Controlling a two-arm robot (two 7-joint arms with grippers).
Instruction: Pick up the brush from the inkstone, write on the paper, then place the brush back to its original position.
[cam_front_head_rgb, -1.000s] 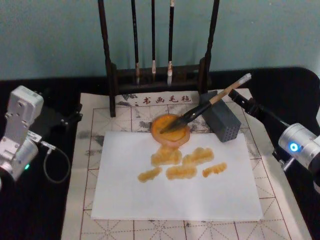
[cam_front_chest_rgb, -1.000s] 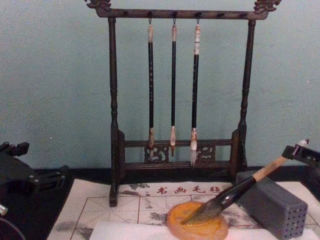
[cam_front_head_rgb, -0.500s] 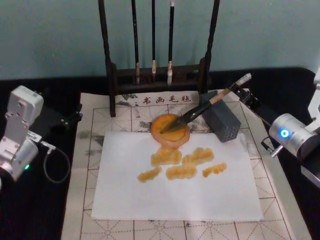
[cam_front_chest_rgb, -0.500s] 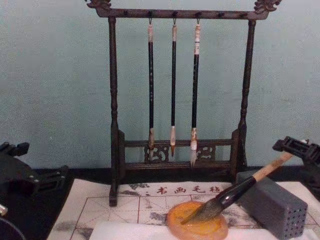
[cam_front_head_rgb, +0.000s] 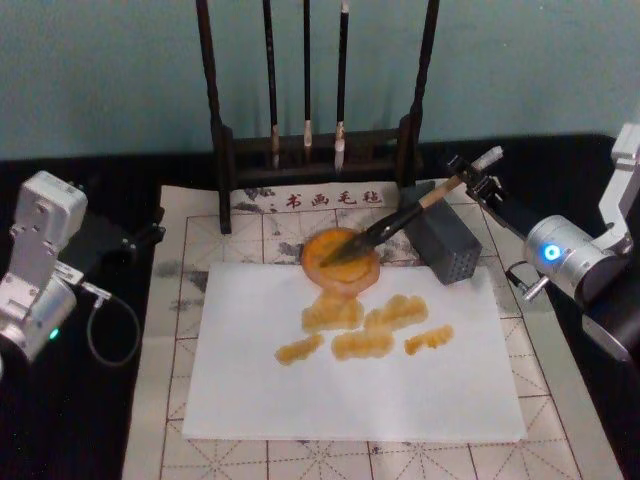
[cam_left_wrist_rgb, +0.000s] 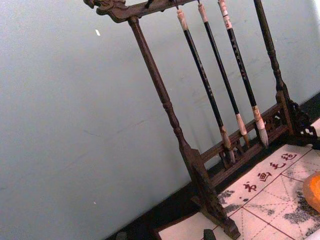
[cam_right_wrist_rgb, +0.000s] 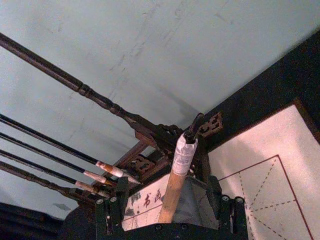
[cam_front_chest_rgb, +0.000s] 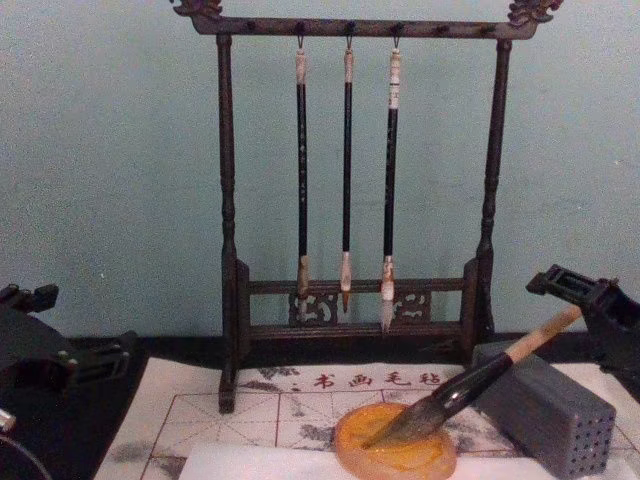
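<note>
On the counter (cam_front_head_rgb: 70, 430), in the head view, the brush (cam_front_head_rgb: 400, 217) lies slanted with its tuft in the orange inkstone (cam_front_head_rgb: 318, 268) and its handle propped on the grey perforated block (cam_front_head_rgb: 447, 250). The right gripper (cam_front_head_rgb: 472, 178) sits at the handle's upper end. The left gripper (cam_front_head_rgb: 140, 236) is parked well off at the left edge of the grid mat (cam_front_head_rgb: 178, 320), and it is set fully open. The paper (cam_front_head_rgb: 350, 400) lies in front of the inkstone, its far edge meeting the dish, and carries several amber strokes (cam_front_head_rgb: 365, 328). The left wrist view looks at the brush rack (cam_left_wrist_rgb: 165, 105) with its three thin hanging brushes (cam_left_wrist_rgb: 220, 85). The right wrist view is the telling one: the fingers (cam_right_wrist_rgb: 111, 215) stand wide apart with the tan handle between them, touching neither, so the gripper holds nothing yet. The chest view shows this from the side, with the gripper at the handle's raised end above the block. I judge the step in hand to be the grasp for lifting. To do it well, centre the handle between the fingers before closing, so it is not nudged off the block. Close on the bamboo rather than the white cap. Then lift along the brush's own slant, so the tuft leaves the dish without dragging it or dripping across the paper.
</note>
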